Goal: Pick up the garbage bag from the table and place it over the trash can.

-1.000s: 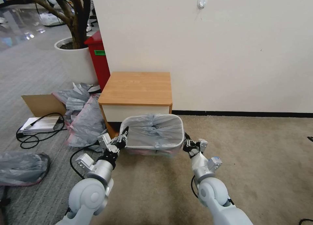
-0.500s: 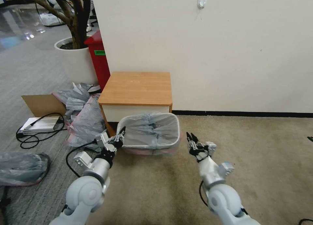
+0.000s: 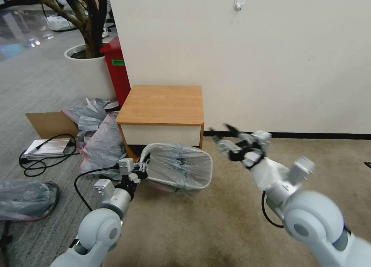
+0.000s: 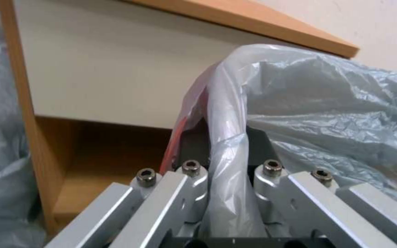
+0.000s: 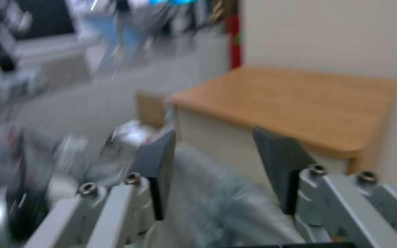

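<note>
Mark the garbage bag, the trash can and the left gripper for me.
garbage bag (image 3: 181,162): head view, crumpled plastic inside the can mouth.
trash can (image 3: 206,174): head view, bag-covered rim on its right side.
left gripper (image 3: 142,169): head view, fingertips at the rim.

The garbage bag (image 3: 181,164) is translucent grey with a pink-red band, and the rim of the trash can (image 3: 152,147) under it is cream. The table (image 3: 164,104) is orange-brown wood with a white drawer front. The carpet (image 3: 201,224) is beige.
</note>
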`<state>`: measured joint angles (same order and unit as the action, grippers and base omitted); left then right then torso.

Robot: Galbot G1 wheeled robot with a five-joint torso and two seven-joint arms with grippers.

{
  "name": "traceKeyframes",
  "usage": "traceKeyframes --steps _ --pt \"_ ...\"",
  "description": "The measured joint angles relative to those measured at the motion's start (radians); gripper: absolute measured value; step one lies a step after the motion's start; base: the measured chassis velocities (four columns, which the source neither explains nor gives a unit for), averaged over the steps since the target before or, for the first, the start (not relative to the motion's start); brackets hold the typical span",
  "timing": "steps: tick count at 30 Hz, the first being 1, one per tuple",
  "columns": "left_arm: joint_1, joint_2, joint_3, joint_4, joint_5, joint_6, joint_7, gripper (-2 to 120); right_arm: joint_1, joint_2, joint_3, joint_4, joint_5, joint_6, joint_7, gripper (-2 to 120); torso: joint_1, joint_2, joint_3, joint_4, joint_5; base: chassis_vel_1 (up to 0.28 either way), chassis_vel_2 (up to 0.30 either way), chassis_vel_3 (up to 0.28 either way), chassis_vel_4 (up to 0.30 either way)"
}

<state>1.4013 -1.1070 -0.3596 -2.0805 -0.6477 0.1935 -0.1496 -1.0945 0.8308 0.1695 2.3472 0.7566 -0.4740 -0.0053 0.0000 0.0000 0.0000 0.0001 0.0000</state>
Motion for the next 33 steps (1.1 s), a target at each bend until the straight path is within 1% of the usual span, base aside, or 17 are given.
traceKeyframes --steps 1,2,3,4,6,7,8,10,11,13,15,16,19,20,23,29,33 --pt "0.002 0.001 0.003 -0.004 0.02 -0.002 0.004 8 0.049 -0.02 -0.052 -0.006 -0.015 -0.036 -0.008 41 0.0 0.0 0.0 0.0001 -0.0001 0.0 0.0 0.0 0.0" --pt "0.002 0.001 0.003 -0.004 0.02 -0.002 0.004 8 0.049 -0.02 -0.052 -0.006 -0.015 -0.036 -0.008 41 0.0 0.0 0.0 0.0001 -0.0001 0.0 0.0 0.0 0.0" --pt "0.004 0.001 0.005 -0.008 0.035 -0.003 0.009 8 0.079 -0.031 -0.086 -0.012 -0.028 -0.06 -0.008 38 0.0 0.0 0.0 0.0002 -0.0002 0.0 0.0 0.0 0.0" --pt "0.009 0.003 0.007 -0.015 0.056 -0.008 0.015 8 0.141 -0.043 -0.155 -0.028 -0.05 -0.103 -0.01 32 0.0 0.0 0.0 0.0 0.0001 0.0 0.0 0.0 0.0" --pt "0.015 0.005 0.01 -0.027 0.079 -0.016 0.022 8 0.215 -0.046 -0.231 -0.057 -0.088 -0.164 -0.004 22 0.0 0.0 0.0 0.0001 -0.0001 0.0 0.0 0.0 0.0" --pt "0.018 0.007 0.01 -0.031 0.087 -0.019 0.025 8 0.24 -0.045 -0.26 -0.067 -0.102 -0.187 0.0 18 0.0 0.0 0.0 0.0001 0.0 0.0 0.0 0.0 0.0" --pt "0.018 0.007 0.01 -0.031 0.087 -0.019 0.025 8 0.24 -0.045 -0.26 -0.067 -0.102 -0.187 0.0 18 0.0 0.0 0.0 0.0001 0.0 0.0 0.0 0.0 0.0" --pt "0.021 0.011 0.011 -0.04 0.101 -0.025 0.034 8 0.289 -0.043 -0.315 -0.085 -0.117 -0.23 0.015 8 0.0 0.0 0.0 -0.0001 0.0 0.0 0.0 0.0 0.0" --pt "0.021 0.011 0.011 -0.04 0.101 -0.025 0.034 8 0.289 -0.043 -0.315 -0.085 -0.117 -0.23 0.015 8 0.0 0.0 0.0 -0.0001 0.0 0.0 0.0 0.0 0.0" --pt "0.022 0.013 0.01 -0.048 0.11 -0.03 0.039 8 0.333 -0.042 -0.378 -0.1 -0.13 -0.244 0.026 0 0.0 0.0 0.0 -0.0001 0.0 0.0 0.0 0.0 0.0" --pt "0.022 0.013 0.013 -0.053 0.116 -0.032 0.041 8 0.371 -0.034 -0.431 -0.12 -0.14 -0.245 0.04 0 0.0 0.0 0.0 -0.0002 -0.0001 0.0 0.0 0.0 0.0" --pt "0.022 0.013 0.013 -0.053 0.116 -0.032 0.041 8 0.371 -0.034 -0.431 -0.12 -0.14 -0.245 0.04 0 0.0 0.0 0.0 -0.0002 -0.0001 0.0 0.0 0.0 0.0" --pt "0.022 0.008 0.023 -0.064 0.128 -0.034 0.043 8 0.42 -0.012 -0.506 -0.161 -0.146 -0.244 0.072 0 0.0 0.0 0.0 -0.0001 -0.0001 0.0 0.0 0.0 0.0" --pt "0.022 0.008 0.023 -0.064 0.128 -0.034 0.043 8 0.42 -0.012 -0.506 -0.161 -0.146 -0.244 0.072 0 0.0 0.0 0.0 -0.0001 -0.0001 0.0 0.0 0.0 0.0" --pt "0.022 0.001 0.031 -0.076 0.138 -0.037 0.045 8 0.464 0.018 -0.558 -0.211 -0.151 -0.242 0.107 0 0.0 0.0 0.0 -0.0001 -0.0001 0.0 0.0 0.0 0.0" --pt "0.024 -0.004 0.04 -0.088 0.146 -0.037 0.046 8 0.503 0.046 -0.596 -0.277 -0.187 -0.239 0.117 0 0.0 0.0 0.0 -0.0001 -0.0001 0.0 0.0 0.0 0.0" --pt "0.027 -0.006 0.056 -0.101 0.159 -0.037 0.061 8 0.553 0.07 -0.659 -0.346 -0.194 -0.237 0.16 0 0.0 0.0 0.0 0.0 -0.0001 0.0 0.0 0.0 0.0"
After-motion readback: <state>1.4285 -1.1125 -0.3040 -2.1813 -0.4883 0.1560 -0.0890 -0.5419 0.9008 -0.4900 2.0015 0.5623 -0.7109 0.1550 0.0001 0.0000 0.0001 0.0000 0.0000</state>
